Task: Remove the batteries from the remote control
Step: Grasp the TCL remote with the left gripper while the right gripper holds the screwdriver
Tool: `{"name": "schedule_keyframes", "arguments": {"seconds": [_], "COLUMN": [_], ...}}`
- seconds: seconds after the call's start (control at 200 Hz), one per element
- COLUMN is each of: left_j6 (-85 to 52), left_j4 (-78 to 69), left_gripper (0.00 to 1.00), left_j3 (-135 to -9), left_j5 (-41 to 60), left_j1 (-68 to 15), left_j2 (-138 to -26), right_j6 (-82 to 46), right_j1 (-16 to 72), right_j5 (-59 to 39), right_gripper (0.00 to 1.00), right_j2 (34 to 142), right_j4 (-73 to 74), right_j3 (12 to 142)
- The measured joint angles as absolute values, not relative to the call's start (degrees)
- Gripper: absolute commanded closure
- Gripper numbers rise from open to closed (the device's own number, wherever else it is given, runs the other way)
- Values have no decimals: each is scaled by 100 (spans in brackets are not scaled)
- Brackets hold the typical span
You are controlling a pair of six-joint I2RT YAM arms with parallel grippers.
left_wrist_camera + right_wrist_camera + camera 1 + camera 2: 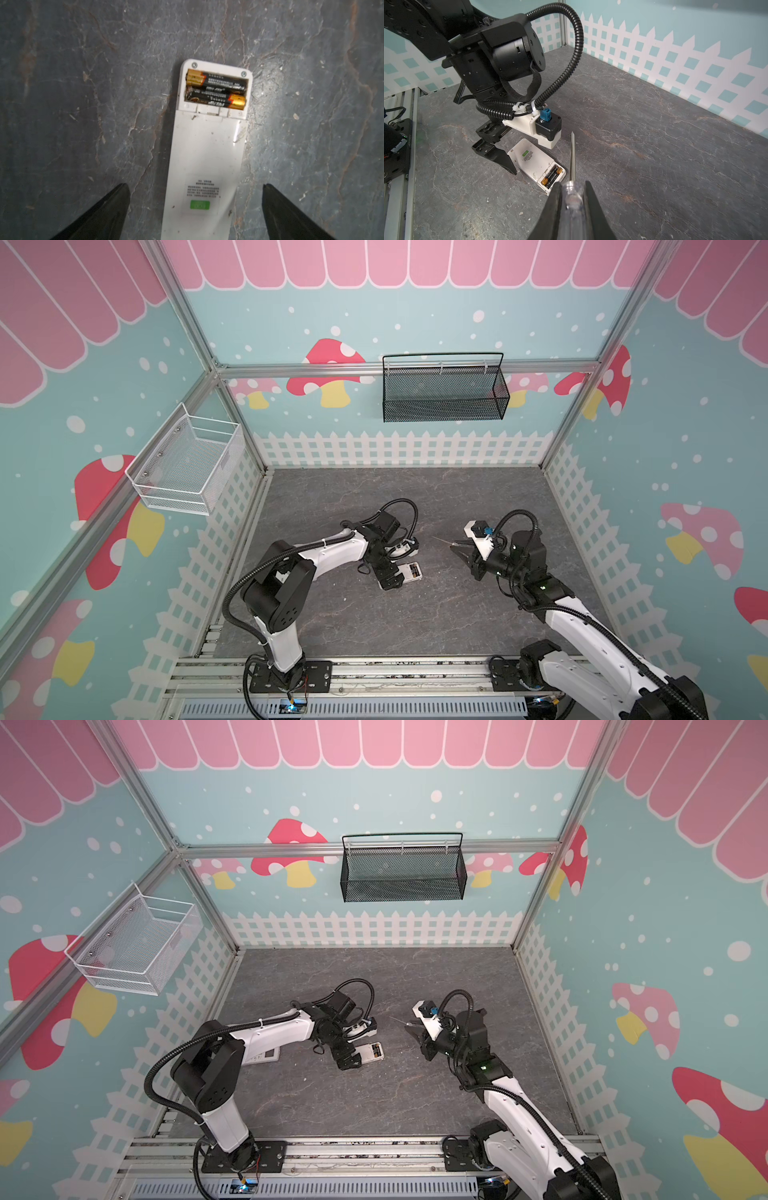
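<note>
The left arm rises from the near rail, bends at the elbow and reaches toward the middle of the surface (457, 489). Its wrist turns down, so the left end effector (195, 187) points at the surface from above. Its fingers are wide apart and hold nothing. The right arm starts at the near right corner and leans forward and inward. The right end effector (572, 185) is clamped on the clear handle of the screwdriver (572, 160), whose thin shaft points away from it, toward the far left.

The remote (204, 158) lies flat, back up, between the two arms. Its label end is between the left fingers, with a gap on each side, so they do not touch it. The recess at its other end is open, and the batteries (216, 91) lie in it side by side, gold ends opposite. This end is near the screwdriver shaft but apart from it.

Around the remote the grey surface is bare up to the far wall. A second remote (268, 1054) lies near the left edge, partly under the left forearm. A white basket (187, 472) hangs on the left wall and a black basket (444, 406) on the far wall.
</note>
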State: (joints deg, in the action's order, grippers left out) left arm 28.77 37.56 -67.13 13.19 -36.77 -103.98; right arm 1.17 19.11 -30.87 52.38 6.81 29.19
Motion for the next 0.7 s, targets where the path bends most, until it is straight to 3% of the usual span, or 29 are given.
{"name": "schedule_keyframes", "arguments": {"seconds": [0.17,0.46,0.7], "left_j6": [2877,2926,2998], "left_j4": [3776,4003,3983], "left_gripper": [9,36,46], "left_j3": [-6932,-7164,-6755], "left_j5": [1205,1118,1256], "left_j1": [-3756,-3924,-3988], "left_j2": [-10689,-10960,-10645], "right_j6": [191,303,427], "right_j1": [1911,1994,2038], "right_j5": [-3085,-3079,-3087], "right_gripper": [100,100,100], "right_j2": [5360,5371,5415], "right_j4": [674,637,563], "right_j3": [2919,2867,2864]}}
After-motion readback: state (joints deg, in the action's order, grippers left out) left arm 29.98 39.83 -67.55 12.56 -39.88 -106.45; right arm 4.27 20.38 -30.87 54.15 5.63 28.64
